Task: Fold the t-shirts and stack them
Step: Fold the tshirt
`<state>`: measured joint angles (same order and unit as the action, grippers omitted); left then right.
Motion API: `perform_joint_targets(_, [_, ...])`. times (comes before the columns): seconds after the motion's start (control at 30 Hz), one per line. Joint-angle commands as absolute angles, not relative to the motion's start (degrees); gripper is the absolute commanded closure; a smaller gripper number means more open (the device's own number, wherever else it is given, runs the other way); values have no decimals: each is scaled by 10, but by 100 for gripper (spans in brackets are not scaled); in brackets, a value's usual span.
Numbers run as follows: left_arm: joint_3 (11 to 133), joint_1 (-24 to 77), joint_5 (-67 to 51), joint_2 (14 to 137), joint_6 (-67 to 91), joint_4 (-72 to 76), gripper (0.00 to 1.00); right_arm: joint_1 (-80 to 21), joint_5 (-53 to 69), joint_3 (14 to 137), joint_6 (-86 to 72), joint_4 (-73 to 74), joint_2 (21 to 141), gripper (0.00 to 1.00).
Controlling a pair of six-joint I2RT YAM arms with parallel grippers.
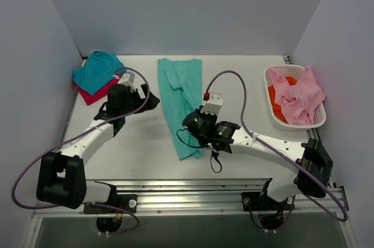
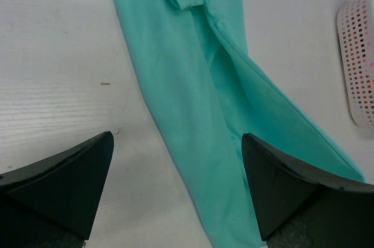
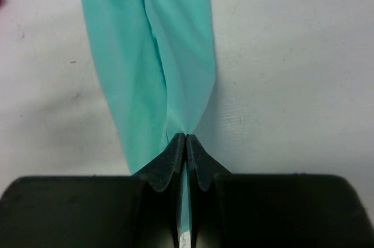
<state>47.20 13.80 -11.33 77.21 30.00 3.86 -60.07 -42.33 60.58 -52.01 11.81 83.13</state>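
The mint-green t-shirt (image 1: pixel 182 99) lies folded into a long narrow strip down the middle of the table. My right gripper (image 3: pixel 186 137) is shut on its cloth at the right edge of the strip's near part; in the top view the right gripper (image 1: pixel 201 113) has its fingertips hidden under the wrist. My left gripper (image 1: pixel 150 100) hovers open just left of the strip. In the left wrist view its fingers (image 2: pixel 70 178) straddle the left edge of the mint shirt (image 2: pixel 198 84), holding nothing. A folded teal t-shirt (image 1: pixel 96 71) rests on a magenta-red one (image 1: pixel 96 94) at the far left.
A white lattice basket (image 1: pixel 318 120) stands at the right edge with pink (image 1: pixel 301 99) and orange cloth in it; its rim (image 2: pixel 359 55) shows in the left wrist view. Grey walls close the table on three sides.
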Motion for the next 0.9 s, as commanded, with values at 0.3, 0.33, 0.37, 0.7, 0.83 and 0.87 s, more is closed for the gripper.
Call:
perform_joint_targets(0.3, [497,374,-59,803,331,-20,0,-569,-468,513,-532,160,759,100])
perform_joint_targets(0.33, [503,390,-59,808,331,-29,0,-569,-468,510,-533,159,759,100])
perform_joint_targets(0.37, [509,404,-47,816,332,-52,0,-569,-470,507,-535,160,758,100])
perform_joint_targets(0.7, [511,505,94,783,373,-191,0,-541,-486,477,-525,169,711,100])
perform_joint_targets(0.83, [489,520,137,745,393,-228,0,-533,-481,469,-518,162,706,100])
perform_joint_targets(0.87, [482,522,143,732,395,-238,0,-531,-477,468,-517,156,707,100])
